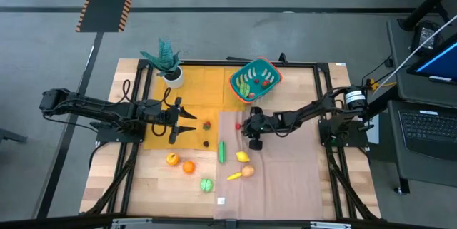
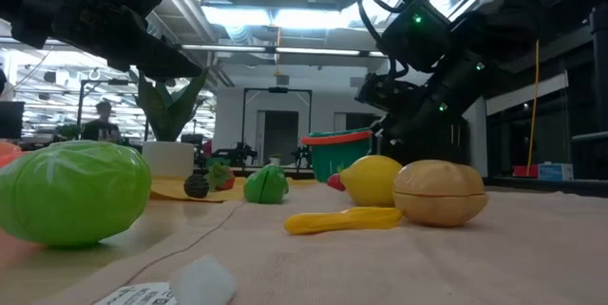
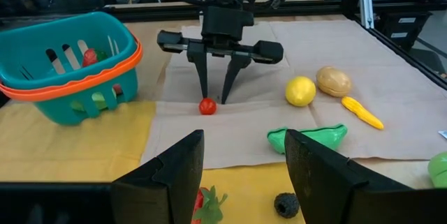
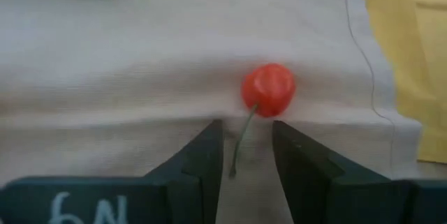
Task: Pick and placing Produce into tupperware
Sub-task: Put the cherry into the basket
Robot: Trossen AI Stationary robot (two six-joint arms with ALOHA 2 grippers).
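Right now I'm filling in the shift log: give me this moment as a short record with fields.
right claw: low over the beige cloth, fingers apart, straddling the stem of a red cherry; not gripping it
left claw: open, holding nothing, waiting over the yellow mat
tupperware: at the table's far side, some produce already inside
loose produce: lemon, potato, green ball, others

Teal tupperware [image 1: 255, 80] holds produce; red cherry [image 4: 268, 88] on cloth.
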